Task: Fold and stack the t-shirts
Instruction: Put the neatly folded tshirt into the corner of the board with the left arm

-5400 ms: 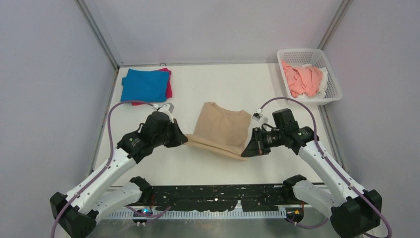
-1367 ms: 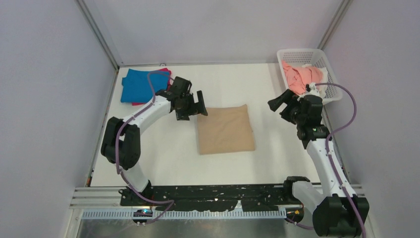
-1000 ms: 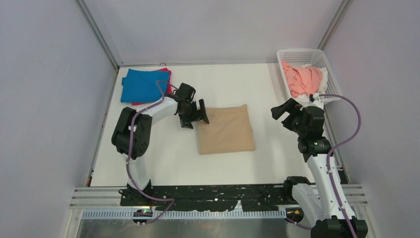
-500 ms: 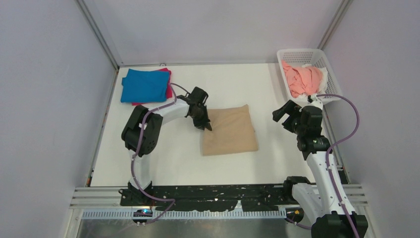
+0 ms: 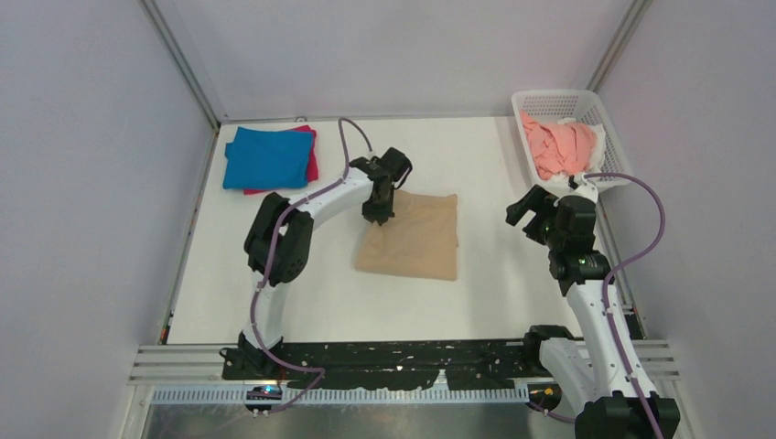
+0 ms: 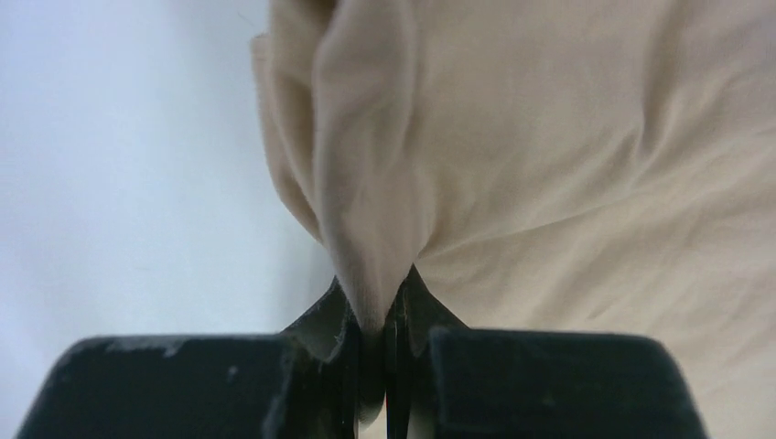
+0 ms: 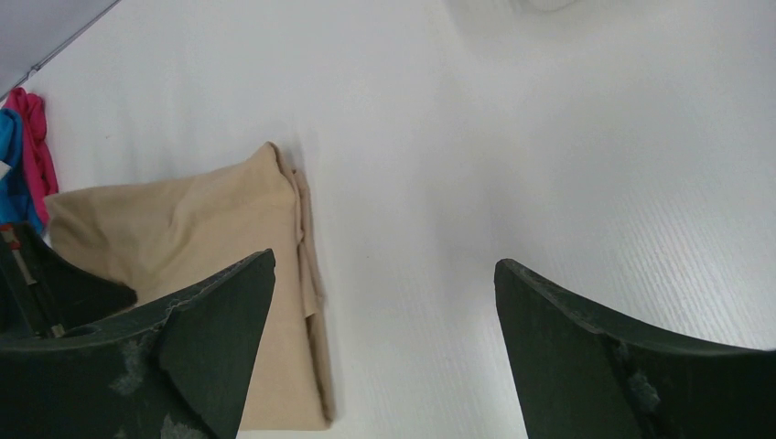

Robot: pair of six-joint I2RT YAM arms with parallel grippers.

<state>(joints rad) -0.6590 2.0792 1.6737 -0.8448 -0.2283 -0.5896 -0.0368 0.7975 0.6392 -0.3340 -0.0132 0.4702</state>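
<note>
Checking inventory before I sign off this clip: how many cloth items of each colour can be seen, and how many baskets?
Tan shirt, folded: 1
Blue shirt, folded: 1
Magenta shirt, under the blue: 1
Salmon-pink cloth, in the basket: 1
White cloth, in the basket: 1
White mesh basket: 1
Total: 6

A folded tan shirt (image 5: 412, 240) lies mid-frame, its upper-left corner bunched up, a folded blue shirt (image 5: 265, 157) tops a magenta shirt (image 5: 312, 161) at upper left, and a pink shirt (image 5: 558, 146) and white shirt (image 5: 598, 144) lie crumpled at upper right.
</note>
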